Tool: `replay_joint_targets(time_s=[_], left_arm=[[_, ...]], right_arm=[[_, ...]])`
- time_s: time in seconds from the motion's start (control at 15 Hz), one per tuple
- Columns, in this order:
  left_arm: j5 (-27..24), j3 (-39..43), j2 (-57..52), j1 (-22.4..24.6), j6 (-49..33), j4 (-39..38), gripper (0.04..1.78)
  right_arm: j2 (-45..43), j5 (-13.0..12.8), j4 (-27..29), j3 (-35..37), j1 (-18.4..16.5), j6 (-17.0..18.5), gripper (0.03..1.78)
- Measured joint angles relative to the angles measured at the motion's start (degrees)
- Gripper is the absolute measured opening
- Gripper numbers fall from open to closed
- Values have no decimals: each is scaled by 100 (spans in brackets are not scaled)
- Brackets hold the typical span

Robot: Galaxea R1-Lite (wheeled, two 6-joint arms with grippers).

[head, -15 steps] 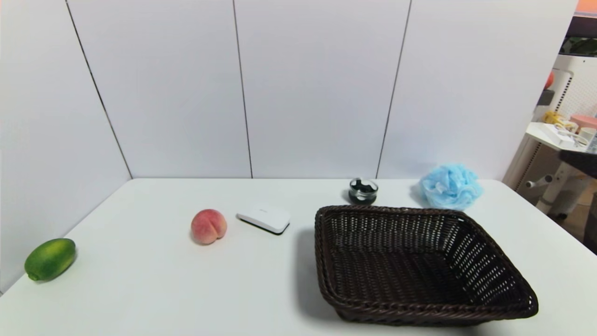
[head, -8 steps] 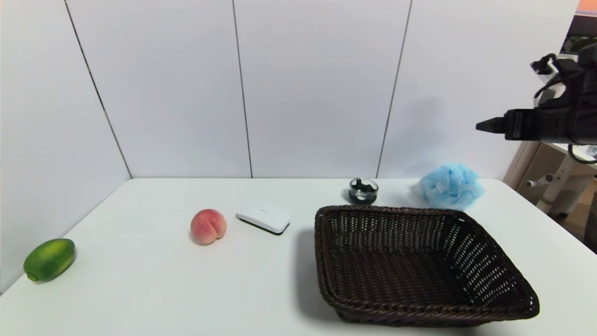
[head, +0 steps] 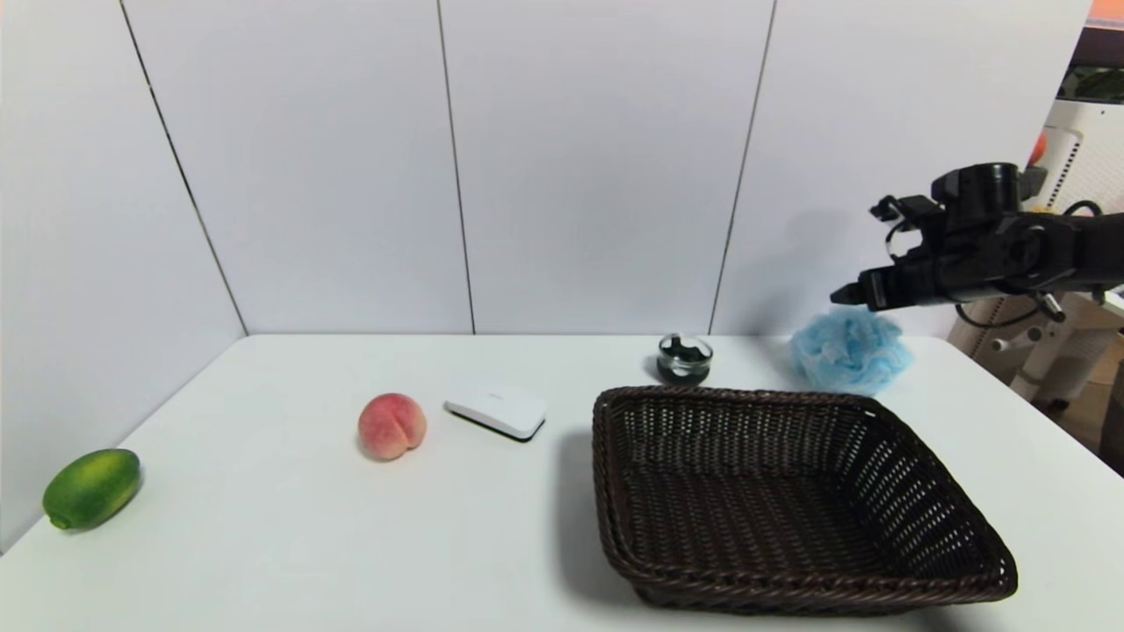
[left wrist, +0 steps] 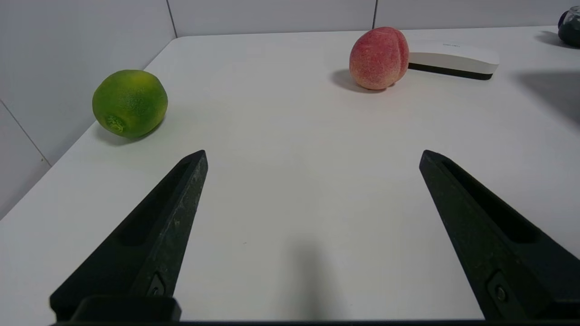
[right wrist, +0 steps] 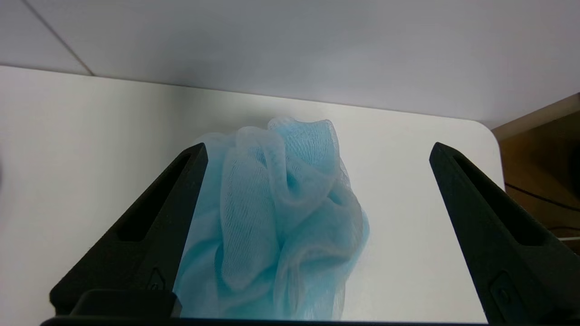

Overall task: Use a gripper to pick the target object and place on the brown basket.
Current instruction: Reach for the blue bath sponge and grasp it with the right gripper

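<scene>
- Since a half-second ago, right gripper (head: 850, 295) has dropped lower and moved in from the right edge, tips now just above the bath puff (head: 848, 349); table items unchanged.
- Head view: puff sits on the white table (head: 290, 535) at the far right, just behind the brown basket's (head: 913, 456) back corner, not in it. Small dark glass jar (head: 684, 358) behind the basket, white flat device (head: 497, 407) and peach (head: 392, 426) to its left, green fruit (head: 91, 487) at the far left.
- Left wrist view: left gripper (left wrist: 312, 156) spread wide over bare table, holding nothing; green fruit, peach and device ahead.
- Right wrist view: fingers (right wrist: 154, 226) spread wide, puff between them, nearer one finger; contact unclear.
</scene>
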Motion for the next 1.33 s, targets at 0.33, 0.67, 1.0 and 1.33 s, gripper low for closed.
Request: replay_joint_targets(time_s=[0.33,0.67,1.0,1.33], left_arm=[[2,0,0,0,2,0,169],[2,0,2,0,2,0,169],[2,0,0,0,0,0,169],[2,0,2,0,2,0,169]], right_arm=[[519,38,672,-383,59,184,169],[483,38,1039,-527,102,316,169],[419,-44,1231,-579,199,453,169],[260,-432,1860,-488,179,750,169]])
